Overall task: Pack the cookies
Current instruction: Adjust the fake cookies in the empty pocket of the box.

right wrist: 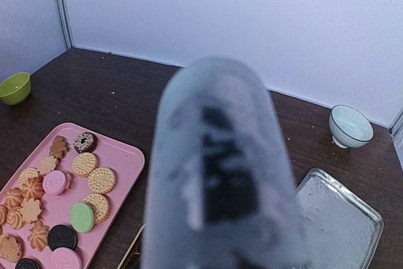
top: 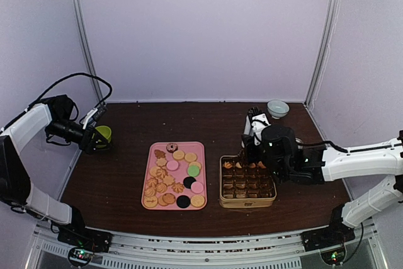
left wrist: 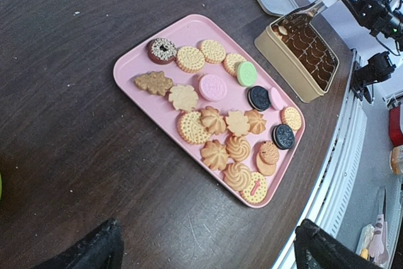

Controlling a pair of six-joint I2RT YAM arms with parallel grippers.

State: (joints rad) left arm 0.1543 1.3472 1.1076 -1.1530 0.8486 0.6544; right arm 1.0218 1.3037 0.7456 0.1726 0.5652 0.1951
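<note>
Dark brown wooden table (top: 107, 181) is sitting inside pale lilac walls. One pink rectangular tray (left wrist: 189, 29) is lying centre frame in the top view, carrying the loose cookies (left wrist: 213, 120). I'm counting about twenty-two: two pink discs, two black discs, one green disc, one chocolate sprinkled ring, and the rest tan rounds, swirls and leaf shapes. Two tan rounds at the tray's lower right in the left wrist view are overlapping.

One gold rectangular metal tin (left wrist: 280, 64) is sitting just right of the tray in the top view, near but apart. It's holding a grid of brown paper cups (top: 245, 187), with a few tan cookies showing in its top row. One silver tin lid (right wrist: 340, 218) is lying flat beside the tin. Two bowls: a lime-green bowl (top: 104, 133) at left and a pale blue-white bowl (top: 278, 108) at upper right.

Left gripper (left wrist: 208, 253) is hovering at the left of the top view by the lime-green bowl, jaws spread wide, holding nothing. Right gripper (top: 252, 148) is hanging over the middle of the tin's back edge. A blurred grey shape is blocking its wrist view, so I can't tell whether its part-open jaws are clamped on anything.
</note>
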